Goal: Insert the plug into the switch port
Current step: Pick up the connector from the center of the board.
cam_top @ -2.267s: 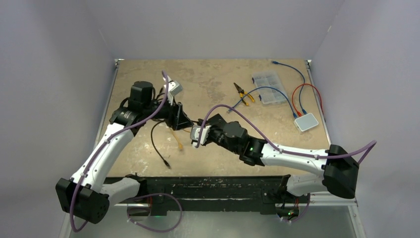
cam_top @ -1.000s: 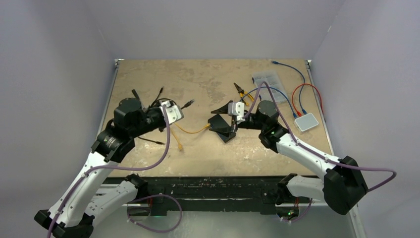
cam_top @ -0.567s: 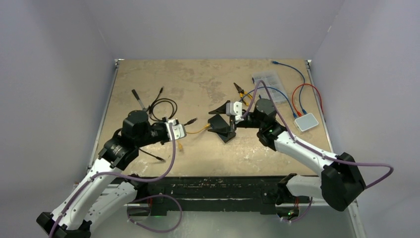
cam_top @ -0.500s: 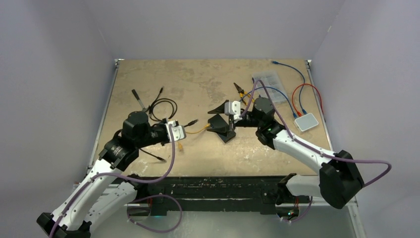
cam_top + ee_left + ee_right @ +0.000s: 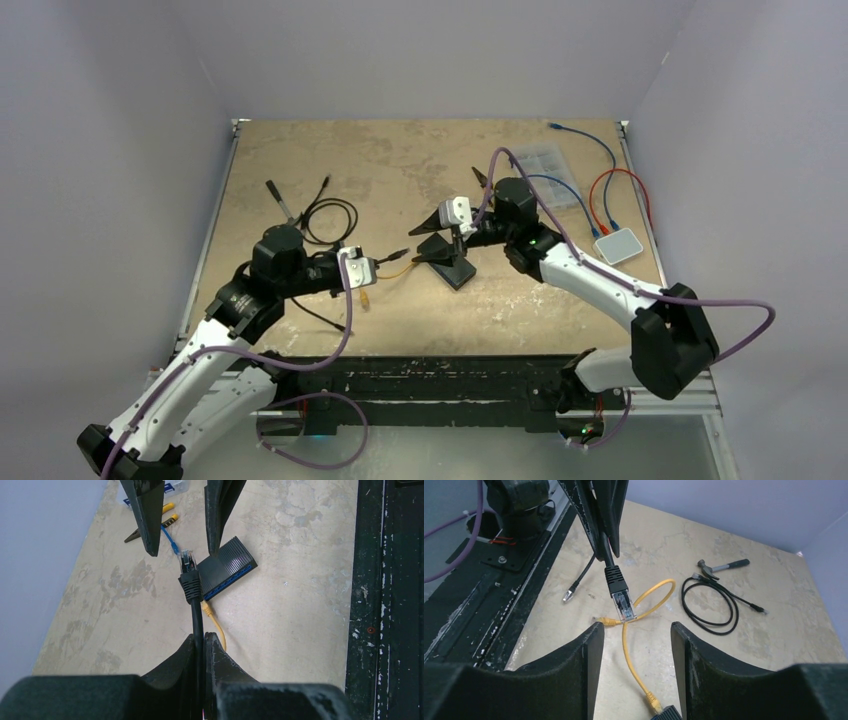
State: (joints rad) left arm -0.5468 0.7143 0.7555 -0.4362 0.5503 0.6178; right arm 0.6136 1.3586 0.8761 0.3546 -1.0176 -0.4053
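Plug (image 5: 186, 560) — clear-tipped, on a black cable (image 5: 197, 622). It is held off the table (image 5: 300, 605), jutting ahead of the left claw (image 5: 204, 640), whose jaws are pinched tight on the cable.
Right claw (image 5: 634, 630) — spread wide, gripping nothing, with the plug just ahead of its gap.
Switch (image 5: 225, 567) — just past the plug and close under the right claw, with a yellow cable (image 5: 654, 597) seated in it.

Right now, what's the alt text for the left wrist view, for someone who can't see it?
The left gripper is shut on a black cable, its plug held up in front of the switch on the table. The right gripper hangs open from the top edge, a finger either side of the plug's tip. A yellow cable leads from the switch.
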